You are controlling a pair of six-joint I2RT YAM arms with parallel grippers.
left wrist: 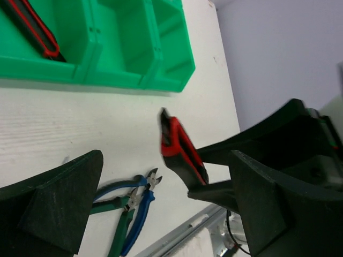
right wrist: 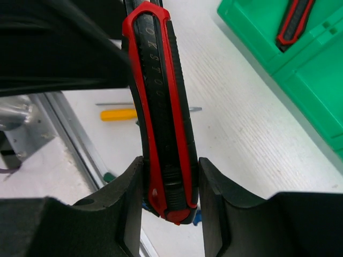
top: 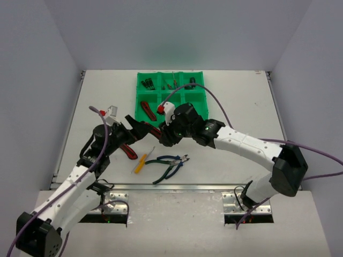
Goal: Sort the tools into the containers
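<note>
White surface (top: 236, 101): green tray (top: 138, 96) at 12 o'clock holds some tools, right fingers (right wrist: 217, 198) pinch a red-black knife (right wrist: 161, 123) aloft, left fingers (left wrist: 59, 198) spread near it, pliers (top: 170, 162) and yellow screwdriver (top: 140, 163) unsorted at 6 o'clock.

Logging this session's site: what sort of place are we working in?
Probably a lab robot test cell: plain pale partition walls box in a white tabletop, with the arms' metal mounting plates at its near edge.
</note>
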